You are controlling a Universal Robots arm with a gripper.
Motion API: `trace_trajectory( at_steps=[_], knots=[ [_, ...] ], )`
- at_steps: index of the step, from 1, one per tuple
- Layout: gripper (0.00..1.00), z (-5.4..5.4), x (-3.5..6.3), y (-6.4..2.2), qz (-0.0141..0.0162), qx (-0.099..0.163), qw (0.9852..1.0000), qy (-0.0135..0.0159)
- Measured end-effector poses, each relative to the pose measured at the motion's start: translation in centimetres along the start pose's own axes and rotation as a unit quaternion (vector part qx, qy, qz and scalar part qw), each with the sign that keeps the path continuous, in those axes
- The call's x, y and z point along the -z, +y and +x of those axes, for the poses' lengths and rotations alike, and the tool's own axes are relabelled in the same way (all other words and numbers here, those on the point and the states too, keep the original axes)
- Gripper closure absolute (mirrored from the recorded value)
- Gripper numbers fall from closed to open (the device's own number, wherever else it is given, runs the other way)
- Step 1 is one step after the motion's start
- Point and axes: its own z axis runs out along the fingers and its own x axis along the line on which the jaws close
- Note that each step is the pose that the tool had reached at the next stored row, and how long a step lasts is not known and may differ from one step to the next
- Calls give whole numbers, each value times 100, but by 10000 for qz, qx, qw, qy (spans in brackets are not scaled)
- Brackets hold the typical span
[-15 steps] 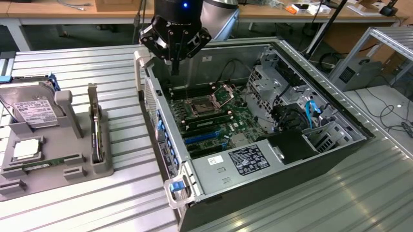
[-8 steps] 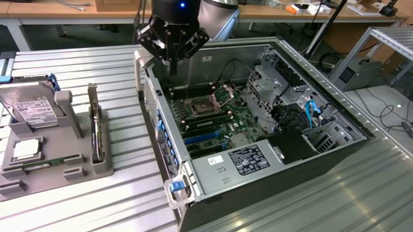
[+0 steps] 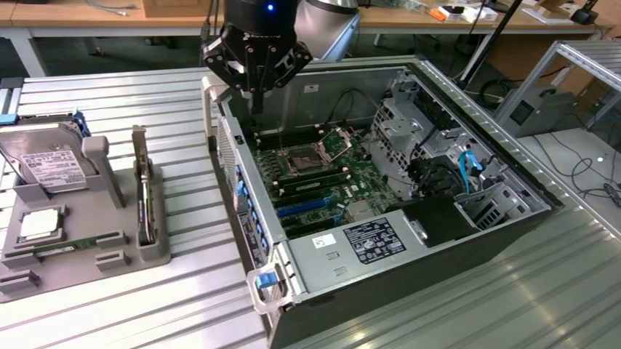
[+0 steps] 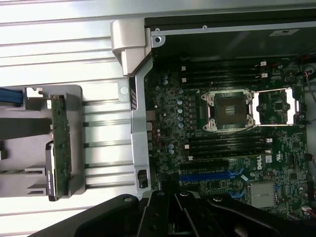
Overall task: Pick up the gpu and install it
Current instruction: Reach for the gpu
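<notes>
The gpu [image 3: 144, 190] is a thin dark card with a silvery bracket at its far end. It stands on edge in a slot of the grey holder [image 3: 116, 251] on the exterior view's left. In the wrist view the gpu [image 4: 59, 148] shows as a green edge in the same holder. My gripper [image 3: 257, 102] hangs above the open computer case [image 3: 254, 211], over its far corner on the holder's side. Its fingers are shut with nothing between them and well clear of the gpu. The gripper [image 4: 178, 207] looks down on the motherboard [image 4: 222, 148], with blue expansion slots [image 4: 207, 175] just ahead of the fingers.
A silver hard drive [image 3: 41, 156], a processor chip [image 3: 39, 225] and a memory stick [image 3: 60, 249] share the grey holder. Inside the case are the open processor socket [image 4: 229, 111], power supply [image 3: 374, 240], drive cage [image 3: 417, 131] and blue cables [image 3: 469, 171]. Slatted metal table [image 3: 174, 291] lies between.
</notes>
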Motion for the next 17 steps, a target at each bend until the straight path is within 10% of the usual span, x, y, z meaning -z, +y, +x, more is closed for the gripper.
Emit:
trace_trajectory(
  at_steps=[17],
  knots=[
    [89, 95, 3, -7, 0, 0, 10000, 0]
  ],
)
